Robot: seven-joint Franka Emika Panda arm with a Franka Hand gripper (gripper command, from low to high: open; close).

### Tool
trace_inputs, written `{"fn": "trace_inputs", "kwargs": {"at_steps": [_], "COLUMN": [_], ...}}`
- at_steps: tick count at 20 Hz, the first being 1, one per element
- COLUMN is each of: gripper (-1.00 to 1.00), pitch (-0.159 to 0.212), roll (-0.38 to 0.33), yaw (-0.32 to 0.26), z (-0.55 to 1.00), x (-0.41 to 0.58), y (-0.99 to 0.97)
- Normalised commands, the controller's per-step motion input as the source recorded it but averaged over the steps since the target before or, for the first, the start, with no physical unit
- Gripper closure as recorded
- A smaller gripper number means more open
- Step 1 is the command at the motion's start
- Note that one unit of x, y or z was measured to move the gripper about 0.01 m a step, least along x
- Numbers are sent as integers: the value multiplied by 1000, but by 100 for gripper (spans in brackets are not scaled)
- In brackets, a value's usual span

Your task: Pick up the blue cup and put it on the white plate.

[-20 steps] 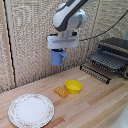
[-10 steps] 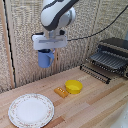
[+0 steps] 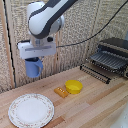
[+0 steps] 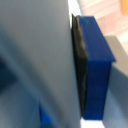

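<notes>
Light wooden plank tabletop [image 3: 95, 107] under even light, woven reed-mat wall [image 3: 82, 30] with a vertical wooden post [image 3: 6, 45] behind, dark metal rack appliance [image 3: 107, 60] at the exterior view's right.

The exterior view looks from in front and slightly above across the counter [image 3: 95, 107] toward the back wall. The wrist view sits pressed against the end effector [image 3: 33, 61], sharing only the cobalt cup [image 3: 32, 67].
</notes>
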Motion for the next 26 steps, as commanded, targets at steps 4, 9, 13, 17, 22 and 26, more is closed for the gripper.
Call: {"fn": "trace_inputs", "kwargs": {"at_steps": [4, 9, 13, 17, 22, 26], "gripper": [100, 100, 100, 100, 100, -100], "pitch": [22, 51, 22, 5, -9, -77], "roll": [-3, -38, -87, -73, -74, -60], "yaw": [99, 88, 60, 72, 79, 49], "z": [-432, -542, -584, -489, -323, -79], "x": [-535, -411, -144, 35, 47, -51], "y": [513, 187, 0, 0, 96, 316]}}
